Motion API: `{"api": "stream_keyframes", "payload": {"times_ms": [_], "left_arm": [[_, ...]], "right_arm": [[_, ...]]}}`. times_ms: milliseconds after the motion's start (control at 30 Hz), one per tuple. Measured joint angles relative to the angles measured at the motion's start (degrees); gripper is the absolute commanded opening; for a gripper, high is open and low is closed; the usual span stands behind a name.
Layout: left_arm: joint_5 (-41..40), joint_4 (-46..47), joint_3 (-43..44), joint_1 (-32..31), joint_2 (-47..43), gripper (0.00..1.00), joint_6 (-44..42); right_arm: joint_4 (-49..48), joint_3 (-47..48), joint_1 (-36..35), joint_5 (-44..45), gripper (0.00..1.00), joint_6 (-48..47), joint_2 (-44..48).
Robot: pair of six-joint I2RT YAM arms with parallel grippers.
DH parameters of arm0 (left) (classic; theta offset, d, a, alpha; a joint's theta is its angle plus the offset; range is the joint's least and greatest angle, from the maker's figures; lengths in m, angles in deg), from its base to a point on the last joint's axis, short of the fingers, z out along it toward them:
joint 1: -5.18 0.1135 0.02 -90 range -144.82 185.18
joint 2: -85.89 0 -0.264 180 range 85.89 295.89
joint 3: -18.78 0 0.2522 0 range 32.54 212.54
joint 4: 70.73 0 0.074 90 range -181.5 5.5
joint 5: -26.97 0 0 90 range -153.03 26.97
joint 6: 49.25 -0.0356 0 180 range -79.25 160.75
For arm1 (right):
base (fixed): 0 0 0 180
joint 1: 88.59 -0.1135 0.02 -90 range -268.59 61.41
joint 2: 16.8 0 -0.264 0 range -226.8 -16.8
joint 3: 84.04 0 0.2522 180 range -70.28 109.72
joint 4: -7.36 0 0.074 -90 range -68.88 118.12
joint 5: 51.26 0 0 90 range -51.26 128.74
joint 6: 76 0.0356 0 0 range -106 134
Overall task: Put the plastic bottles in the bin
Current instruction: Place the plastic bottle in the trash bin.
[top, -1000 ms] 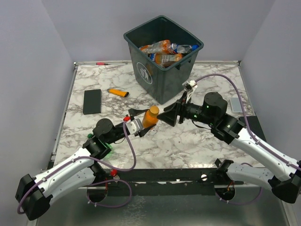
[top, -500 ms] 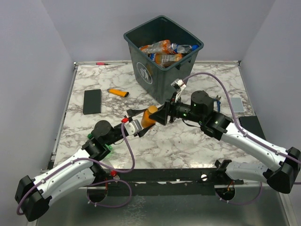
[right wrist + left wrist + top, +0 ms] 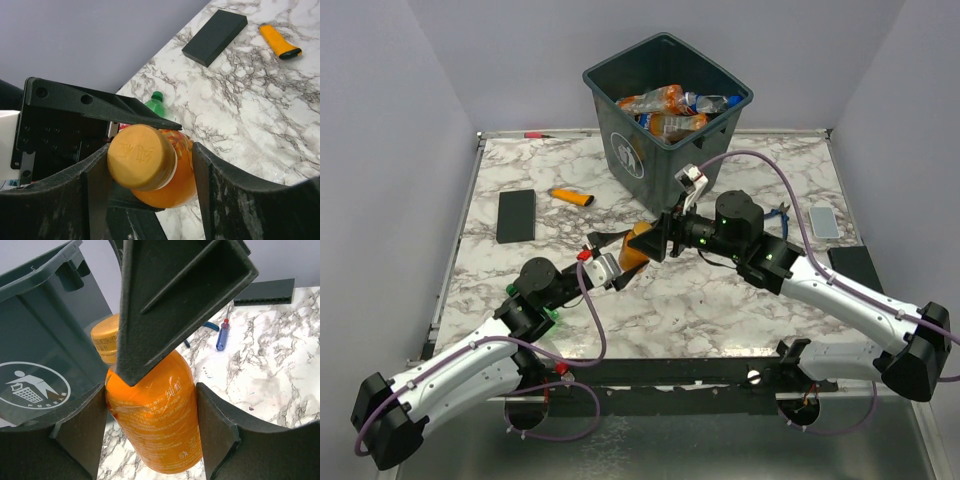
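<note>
Orange and gold-capped, a small plastic bottle [image 3: 155, 430] is held in the air above the white marbled table [image 3: 720, 300], just in front of the large dark green-grey square bin [image 3: 690, 170], in which other plastic bottles [image 3: 665, 105] are heaped. Its body is clamped between the half-closed fingers of the left gripper [image 3: 150, 392]. Its capped end is pinched from the opposite side by the right gripper [image 3: 150, 150], likewise partly closed.
</note>
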Motion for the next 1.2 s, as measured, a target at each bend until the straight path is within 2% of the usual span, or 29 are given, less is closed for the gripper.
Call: {"api": "stream_keyframes", "payload": {"times_ms": [67,133,300,333,367,400,467,500,633,733,867,1000,1067,1200], "left_arm": [[0.1,0.0,0.0,-0.2,0.0,0.39,-0.1],[0.2,0.1,0.0,-0.2,0.0,0.38,-0.2],[0.2,0.2,-0.2,-0.2,-0.1,0.40,0.9],[0.0,0.4,-0.3,-0.2,-0.2,0.43,1.2],[-0.1,0.4,-0.3,-0.2,-0.3,0.50,1.6],[-0.2,0.4,-0.3,-0.2,-0.4,0.65,1.7],[-0.5,0.5,-0.4,-0.3,-0.5,0.90,1.9],[-0.7,0.7,-0.4,-0.4,-0.6,0.98,1.9],[-3.0,2.6,-0.7,-1.0,-1.3,0.99,2.4],[-6.5,5.2,-1.1,-1.1,-3.2,0.99,2.9],[-16.6,10.0,-1.8,-1.3,-6.1,0.99,3.9],[-27.3,12.7,-1.8,-1.2,-7.7,0.99,4.8],[-32.1,13.7,-1.8,-1.2,-8.3,0.99,5.1],[-38.9,15.3,-2.4,-1.2,-8.7,0.99,5.2]], "right_arm": [[-0.3,0.0,-0.1,0.6,0.65,0.3,-0.2],[-0.9,0.0,-0.3,1.1,0.58,0.5,-0.3],[-1.9,0.0,-0.3,1.7,0.22,-0.6,-0.4],[-2.0,0.0,-0.2,1.8,0.15,-0.9,-0.4],[-2.1,0.0,-0.2,1.8,0.07,-1.4,-0.4],[-2.1,0.0,-0.3,1.8,0.01,-1.6,-0.5],[-2.2,0.0,-0.3,1.7,0.00,-1.6,-0.4],[-2.3,0.0,-0.3,1.7,0.00,-1.6,-0.4],[1.4,1.7,-0.3,2.5,0.00,-0.8,0.2],[8.2,7.8,-0.3,6.1,0.00,-2.9,1.0],[12.5,19.7,-0.4,16.7,0.00,-8.9,2.6],[7.7,27.5,0.3,29.7,0.01,-17.2,2.8],[4.9,32.3,3.3,33.0,0.01,-19.9,0.2],[0.0,41.7,15.0,35.7,0.01,-19.7,-9.9]]}}
